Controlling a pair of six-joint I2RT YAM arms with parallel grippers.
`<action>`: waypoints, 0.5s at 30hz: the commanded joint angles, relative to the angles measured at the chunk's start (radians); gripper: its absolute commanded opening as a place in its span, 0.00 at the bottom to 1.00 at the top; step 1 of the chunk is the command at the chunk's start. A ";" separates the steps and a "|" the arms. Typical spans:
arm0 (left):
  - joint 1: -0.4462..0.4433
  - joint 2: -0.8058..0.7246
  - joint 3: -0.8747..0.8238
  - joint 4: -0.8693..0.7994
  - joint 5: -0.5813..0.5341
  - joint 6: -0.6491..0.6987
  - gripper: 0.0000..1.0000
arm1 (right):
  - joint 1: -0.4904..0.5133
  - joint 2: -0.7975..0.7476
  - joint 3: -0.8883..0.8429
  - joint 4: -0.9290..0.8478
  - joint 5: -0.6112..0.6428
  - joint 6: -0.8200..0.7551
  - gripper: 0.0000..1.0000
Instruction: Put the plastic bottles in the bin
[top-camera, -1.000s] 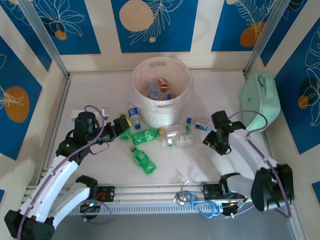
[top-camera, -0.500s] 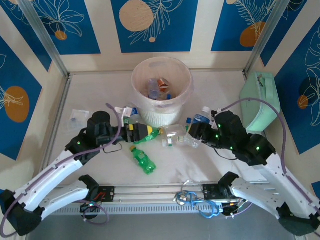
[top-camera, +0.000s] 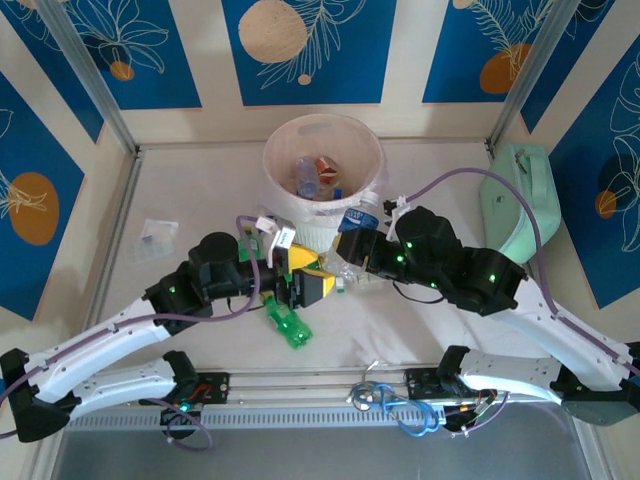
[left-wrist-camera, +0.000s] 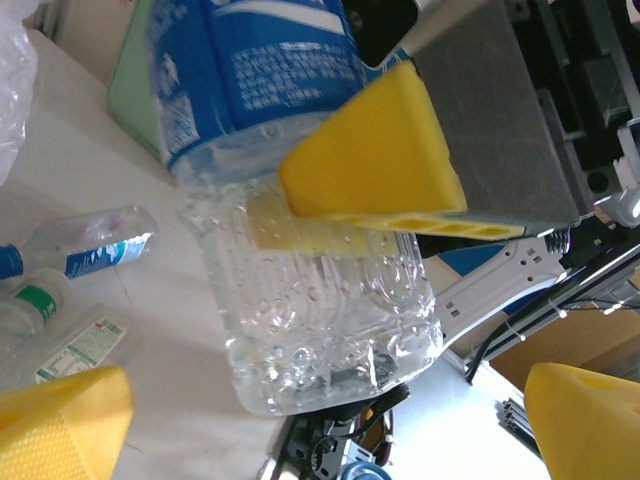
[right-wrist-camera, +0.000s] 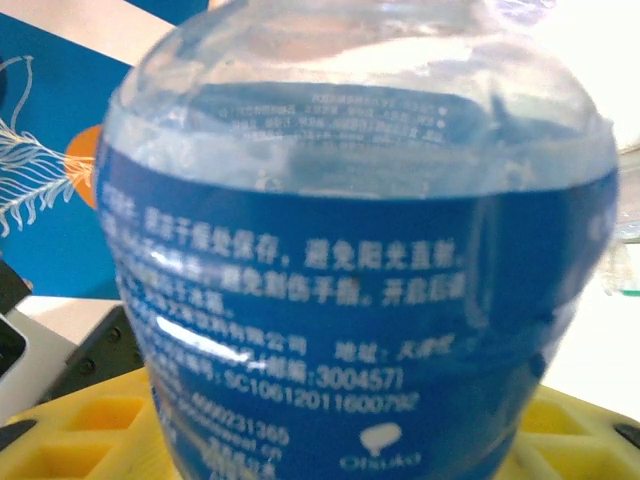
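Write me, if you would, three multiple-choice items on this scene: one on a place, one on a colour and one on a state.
1. Relative to the bin, the green bottle lies: A inside it; B on the table, nearer the arm bases; C behind it.
2. The label of the held bottle in the right arm's fingers is: A red; B blue; C green.
3. The left arm's fingers are: A wide open; B shut on the green bottle; C shut on the bin's rim.
Answers: 1 B, it rests on the tabletop; 2 B, the right wrist view shows a blue wrap; 3 A, their yellow tips stand far apart, gripping nothing.
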 joint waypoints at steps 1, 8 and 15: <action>-0.018 0.017 0.026 0.037 -0.041 0.055 1.00 | 0.010 0.008 0.027 0.079 -0.009 0.033 0.55; -0.023 0.062 0.039 0.067 -0.039 0.046 0.95 | 0.020 0.022 0.015 0.135 -0.046 0.046 0.56; -0.023 0.075 0.052 0.110 -0.030 0.039 0.86 | 0.031 0.030 0.008 0.139 -0.043 0.049 0.56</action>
